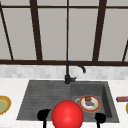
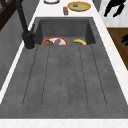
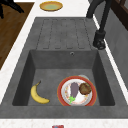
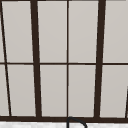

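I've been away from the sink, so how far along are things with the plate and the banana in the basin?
Done: nothing that shows. The red-rimmed plate, with food on it, and the banana lie in the basin. In hand: nothing. The left hand and right hand hover in front of the counter. Left: both things, untouched.

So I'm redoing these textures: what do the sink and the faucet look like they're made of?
The sink looks like dark grey stone or composite with a matte finish: its surface is speckled and shows no glare, and its drainboard has moulded grooves. The faucet looks like matte black metal, evenly dark with only a faint sheen, though that stays open.
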Motion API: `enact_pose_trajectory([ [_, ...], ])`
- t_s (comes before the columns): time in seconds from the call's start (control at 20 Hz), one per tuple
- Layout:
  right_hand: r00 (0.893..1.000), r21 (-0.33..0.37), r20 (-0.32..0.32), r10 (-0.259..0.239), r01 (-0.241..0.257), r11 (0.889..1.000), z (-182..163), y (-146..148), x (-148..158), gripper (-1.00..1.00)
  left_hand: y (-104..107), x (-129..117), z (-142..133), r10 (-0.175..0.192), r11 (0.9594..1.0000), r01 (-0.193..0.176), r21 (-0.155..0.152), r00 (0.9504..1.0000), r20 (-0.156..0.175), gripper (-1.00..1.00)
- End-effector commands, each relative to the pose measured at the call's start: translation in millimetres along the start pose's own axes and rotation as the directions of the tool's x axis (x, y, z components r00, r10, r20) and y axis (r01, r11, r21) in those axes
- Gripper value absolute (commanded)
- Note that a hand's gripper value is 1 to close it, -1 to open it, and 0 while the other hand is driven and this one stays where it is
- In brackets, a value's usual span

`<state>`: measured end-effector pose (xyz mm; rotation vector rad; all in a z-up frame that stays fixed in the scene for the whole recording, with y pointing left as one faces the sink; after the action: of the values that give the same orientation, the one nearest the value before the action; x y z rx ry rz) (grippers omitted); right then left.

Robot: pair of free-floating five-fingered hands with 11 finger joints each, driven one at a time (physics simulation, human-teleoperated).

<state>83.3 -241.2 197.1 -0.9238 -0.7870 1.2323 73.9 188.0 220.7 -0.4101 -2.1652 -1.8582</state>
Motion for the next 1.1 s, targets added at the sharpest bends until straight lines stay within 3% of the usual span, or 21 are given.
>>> enact_pose_trajectory([
  [0.0,1.000,0.000,0.000,0.000,0.000,1.000,0.0,0.0,0.0,0.00,0.0,0.0,0.0,0.008,0.9964,0.001,-0.085,0.9949,0.101,-1.00],
  [0.45,1.000,-0.001,-0.001,-0.002,0.002,1.000,-0.1,0.1,0.0,0.00,0.0,0.2,0.0,0.014,0.9974,-0.005,-0.072,0.9932,0.116,-1.00],
  [0.5,1.000,-0.001,-0.001,-0.002,0.002,1.000,-0.1,0.1,0.0,0.00,0.9,-5.8,-9.3,0.018,0.9991,-0.015,-0.040,0.9958,0.090,-1.00],
  [0.55,1.000,-0.001,-0.001,-0.002,0.002,1.000,-0.1,0.1,0.0,0.00,0.1,-6.1,-15.2,0.019,0.9993,-0.016,-0.033,0.9967,0.079,-1.00],
  [1.05,1.000,-0.001,-0.001,-0.002,0.002,1.000,-0.1,0.1,0.0,0.00,8.2,-26.0,-51.5,0.019,0.9989,-0.017,-0.045,0.9984,0.053,-1.00],
])
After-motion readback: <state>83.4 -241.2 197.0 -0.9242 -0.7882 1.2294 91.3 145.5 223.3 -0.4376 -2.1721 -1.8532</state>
